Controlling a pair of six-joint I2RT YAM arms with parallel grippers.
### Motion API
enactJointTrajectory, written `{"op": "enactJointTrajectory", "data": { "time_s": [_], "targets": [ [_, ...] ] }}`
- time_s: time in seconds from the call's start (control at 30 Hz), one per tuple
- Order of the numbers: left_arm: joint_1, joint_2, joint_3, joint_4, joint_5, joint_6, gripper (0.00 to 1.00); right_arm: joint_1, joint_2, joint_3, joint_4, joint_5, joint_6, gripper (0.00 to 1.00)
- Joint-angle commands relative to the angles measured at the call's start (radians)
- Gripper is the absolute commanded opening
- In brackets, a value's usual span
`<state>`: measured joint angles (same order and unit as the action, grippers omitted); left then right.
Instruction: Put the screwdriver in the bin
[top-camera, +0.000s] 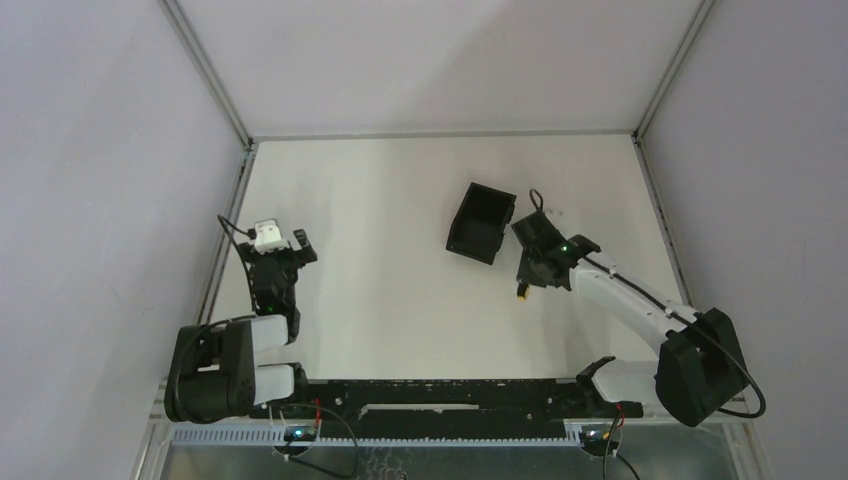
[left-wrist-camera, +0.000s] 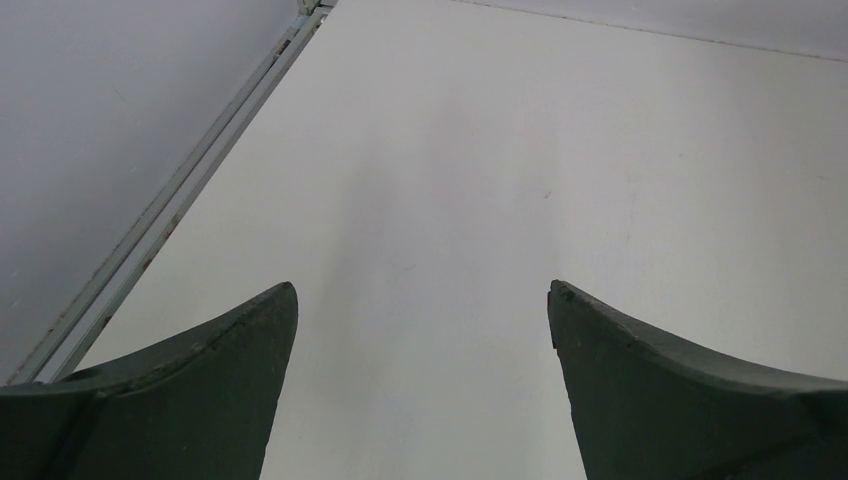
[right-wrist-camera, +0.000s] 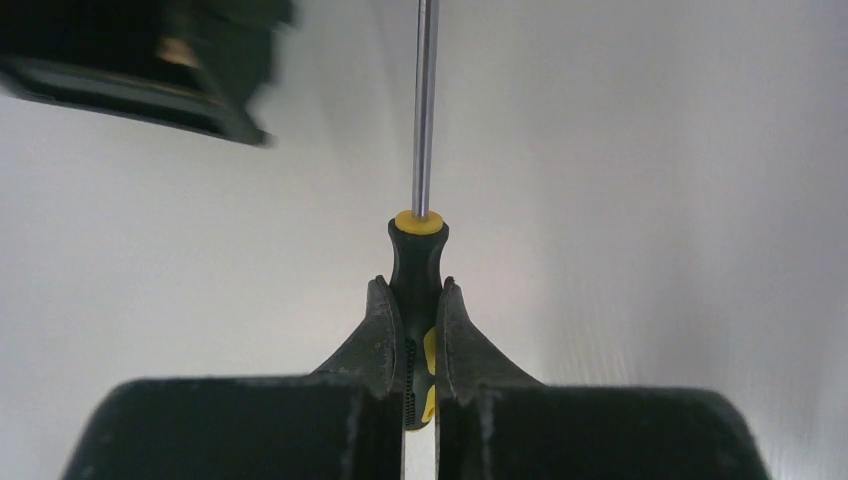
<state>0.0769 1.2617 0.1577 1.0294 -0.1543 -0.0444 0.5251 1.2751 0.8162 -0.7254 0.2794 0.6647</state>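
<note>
The work surface is a white table (top-camera: 380, 200) enclosed by plain grey walls (top-camera: 100, 150), with a metal rail (left-wrist-camera: 170, 200) along its left edge.

Screwdriver (right-wrist-camera: 417, 260): in the right wrist view its long axis runs straight up the frame, in line with the fingers. The black handle with a yellow collar is nearest the camera. The bare metal shaft points away from the wrist and leaves the top of the frame, so the tip is not visible. The screwdriver is not in the bin.

Right gripper (right-wrist-camera: 412, 287): the jaws are closed to a narrow gap and clamp the handle from both sides, below the yellow collar. Each finger (right-wrist-camera: 378, 330) presses against the handle. In the top view this gripper sits just to the right of the bin (top-camera: 482, 222).

Bin: black, open side up, resting on the table and turned at an angle to the table edges. In the right wrist view it appears blurred in the upper left corner, off to the side of the shaft.

Left gripper (left-wrist-camera: 421, 290): the jaws are spread wide. It holds nothing and faces bare table near the left rail, well apart from the bin.
</note>
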Motion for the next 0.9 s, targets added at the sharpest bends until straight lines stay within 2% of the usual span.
{"op": "enactJointTrajectory", "data": {
  "time_s": [0.0,0.17,0.4,0.73,0.87],
  "targets": [
    [-0.006,-0.007,0.035,0.020,-0.006,0.015,1.00,0.001,-0.012,0.163,0.047,-0.010,-0.100,0.00],
    [-0.006,-0.008,0.034,0.020,-0.007,0.015,1.00,0.018,0.119,0.355,0.086,-0.005,-0.181,0.00],
    [-0.007,-0.008,0.034,0.020,-0.006,0.015,1.00,0.028,0.398,0.597,0.098,0.021,-0.271,0.00],
    [-0.006,-0.008,0.034,0.018,-0.007,0.015,1.00,0.033,0.652,0.750,0.096,0.050,-0.317,0.01],
    [-0.006,-0.008,0.035,0.019,-0.007,0.016,1.00,0.040,0.706,0.757,0.090,0.054,-0.295,0.06]
  ]
}}
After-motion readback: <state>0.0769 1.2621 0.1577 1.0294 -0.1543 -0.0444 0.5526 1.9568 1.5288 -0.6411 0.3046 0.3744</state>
